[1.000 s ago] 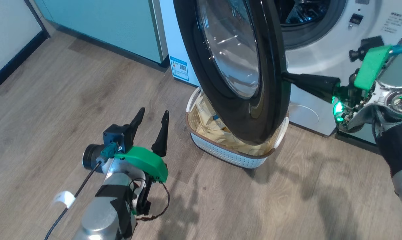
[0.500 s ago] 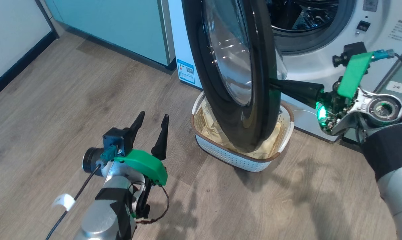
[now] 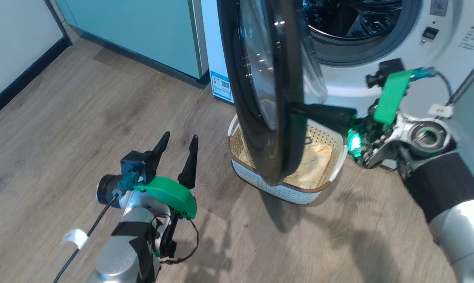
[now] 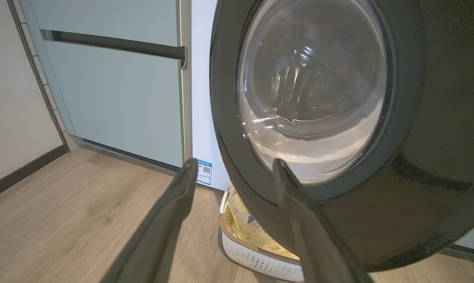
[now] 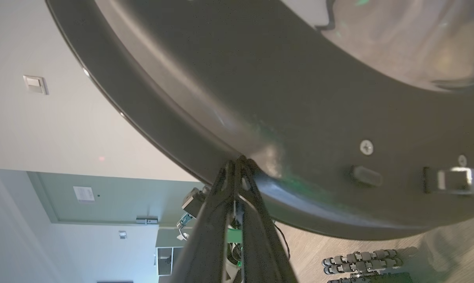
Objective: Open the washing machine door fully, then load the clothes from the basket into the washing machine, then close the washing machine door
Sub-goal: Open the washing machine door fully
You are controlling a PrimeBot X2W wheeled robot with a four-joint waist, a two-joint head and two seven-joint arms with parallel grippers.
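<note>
The washing machine door (image 3: pixel 268 90) stands swung out from the washing machine (image 3: pixel 453 23), almost edge-on from the head camera. Its lower rim hangs over the basket (image 3: pixel 288 192) on the floor, where the clothes (image 3: pixel 313 165) lie. The right arm reaches in from the right, and the right gripper (image 3: pixel 298 109) has both fingers pressed together, tips touching the door's inner face near the rim. The left arm sits low and well apart from the door. The left gripper (image 3: pixel 178 143) points toward the door, fingers spread wide, gripping nothing. A blue sticker (image 3: pixel 221 83) on the washer's lower front carries a small code square. Its print is too small to read, as is the white tag (image 3: pixel 441 110) on the right arm's cable.
</note>
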